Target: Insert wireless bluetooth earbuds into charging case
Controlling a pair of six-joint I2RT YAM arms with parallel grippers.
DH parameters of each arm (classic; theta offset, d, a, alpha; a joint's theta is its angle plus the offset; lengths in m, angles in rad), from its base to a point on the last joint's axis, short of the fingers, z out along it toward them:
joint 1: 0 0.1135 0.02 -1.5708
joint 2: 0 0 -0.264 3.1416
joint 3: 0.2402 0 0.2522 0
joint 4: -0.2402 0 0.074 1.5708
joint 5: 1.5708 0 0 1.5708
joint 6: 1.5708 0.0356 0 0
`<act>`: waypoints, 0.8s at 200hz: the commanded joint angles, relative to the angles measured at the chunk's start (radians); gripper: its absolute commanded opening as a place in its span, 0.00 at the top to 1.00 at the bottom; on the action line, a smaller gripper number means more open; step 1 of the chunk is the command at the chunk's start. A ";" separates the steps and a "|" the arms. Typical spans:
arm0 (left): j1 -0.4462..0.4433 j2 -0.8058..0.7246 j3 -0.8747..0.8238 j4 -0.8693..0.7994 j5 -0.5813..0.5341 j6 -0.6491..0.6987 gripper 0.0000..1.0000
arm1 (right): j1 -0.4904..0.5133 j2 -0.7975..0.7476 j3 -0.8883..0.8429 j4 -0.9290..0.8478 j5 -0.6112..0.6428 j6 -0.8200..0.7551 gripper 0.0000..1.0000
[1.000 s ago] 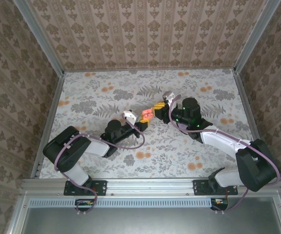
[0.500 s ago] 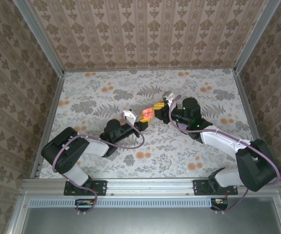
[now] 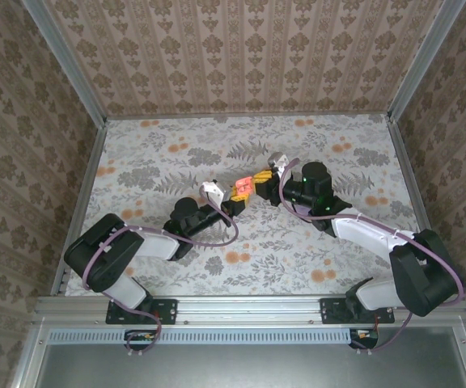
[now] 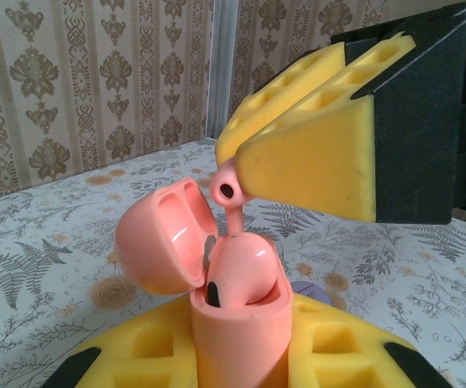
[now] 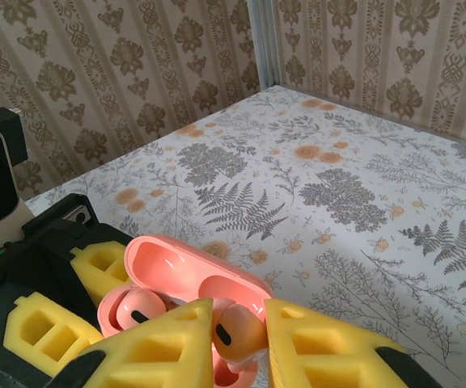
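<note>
One earbud upright, stem toward case

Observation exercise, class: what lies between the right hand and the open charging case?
A coral earbud, pinched by the right hand, stem pointing down into the charging case; left wrist view shows it.

Table, mine: grey fern and orange flower print all over; small purple object lay on it
</note>
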 commanded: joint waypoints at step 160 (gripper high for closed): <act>0.006 -0.060 0.023 0.039 0.024 0.003 0.87 | -0.004 -0.028 0.035 -0.114 -0.069 -0.126 0.70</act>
